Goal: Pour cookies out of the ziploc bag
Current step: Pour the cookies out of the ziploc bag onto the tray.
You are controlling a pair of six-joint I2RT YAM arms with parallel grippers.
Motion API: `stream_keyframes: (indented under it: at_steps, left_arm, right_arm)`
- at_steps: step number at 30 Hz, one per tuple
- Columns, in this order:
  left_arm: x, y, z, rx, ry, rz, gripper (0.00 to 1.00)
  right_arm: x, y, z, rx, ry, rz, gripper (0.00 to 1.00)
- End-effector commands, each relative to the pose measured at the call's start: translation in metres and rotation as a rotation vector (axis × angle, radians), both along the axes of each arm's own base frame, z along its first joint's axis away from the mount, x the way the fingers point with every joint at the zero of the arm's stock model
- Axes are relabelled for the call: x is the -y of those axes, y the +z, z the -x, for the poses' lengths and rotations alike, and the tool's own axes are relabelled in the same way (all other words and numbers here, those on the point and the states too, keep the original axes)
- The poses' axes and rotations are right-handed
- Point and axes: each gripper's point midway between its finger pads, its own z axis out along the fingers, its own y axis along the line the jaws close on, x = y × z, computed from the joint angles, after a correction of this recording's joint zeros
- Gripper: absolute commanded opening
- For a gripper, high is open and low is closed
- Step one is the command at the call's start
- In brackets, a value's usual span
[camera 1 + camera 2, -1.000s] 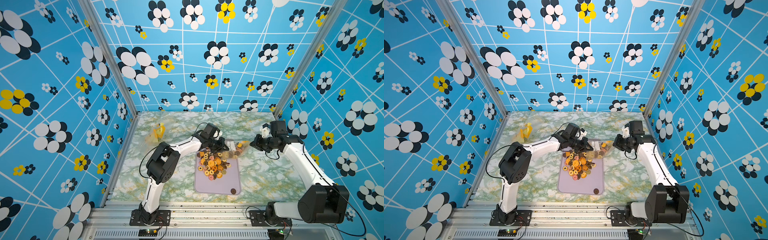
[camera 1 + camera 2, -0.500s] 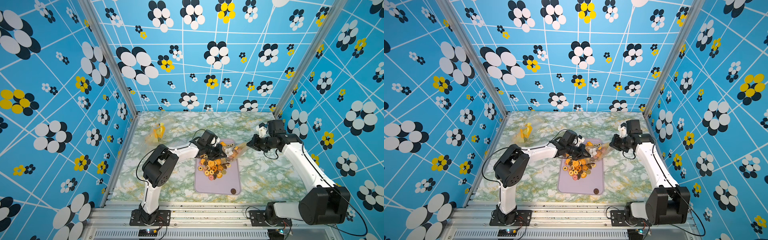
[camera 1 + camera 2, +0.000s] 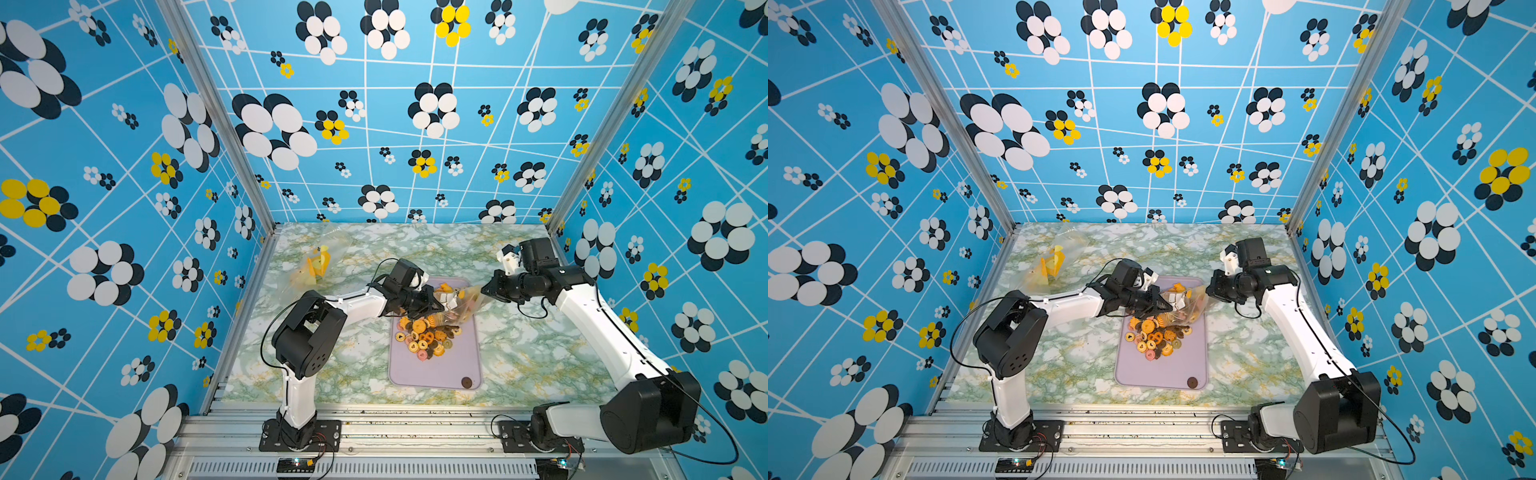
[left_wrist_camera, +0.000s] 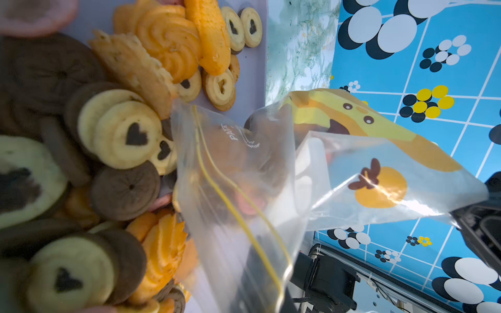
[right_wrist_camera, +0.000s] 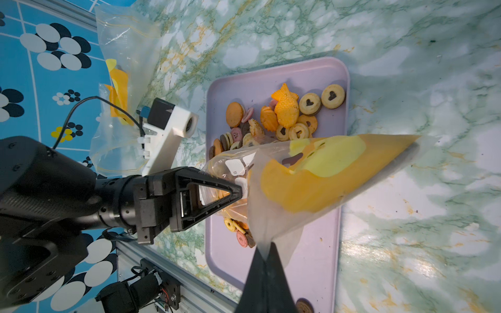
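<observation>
Bystanders on my feed
Lilac tray [image 3: 430, 372] mid-table on the green marbled tabletop [image 3: 540, 353]; crumpled clear bag [image 3: 316, 266] by the far-left corner.

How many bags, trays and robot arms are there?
Bags: 2, held bag and spare bag
Tray: 1
Arms: 2, left arm and right arm
Total: 5

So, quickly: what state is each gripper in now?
Left gripper: closed, holding the ziploc bag.
Right gripper: closed, holding the same bag's corner.
</observation>
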Motion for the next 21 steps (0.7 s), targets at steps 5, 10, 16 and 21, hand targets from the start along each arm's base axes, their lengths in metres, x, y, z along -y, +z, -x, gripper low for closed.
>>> stream_keyframes:
  at_steps: [5,10,16,21]
  left_arm:
    - [-0.017,-0.003,-0.003,0.004,0.023,0.003,0.00]
    - [-0.024,-0.009,-0.006,-0.001,0.032,-0.005,0.00]
    - [-0.033,-0.023,-0.008,0.000,0.039,-0.039,0.00]
    - [-0.033,-0.029,-0.010,-0.005,0.036,-0.050,0.00]
  right_arm:
    - [-0.019,0.018,-0.001,0.029,0.060,0.030,0.00]
    - [-0.030,0.019,-0.002,0.031,0.088,0.057,0.00]
    - [-0.046,0.025,-0.002,0.039,0.130,0.066,0.00]
    - [-0.062,0.022,-0.001,0.035,0.169,0.080,0.00]
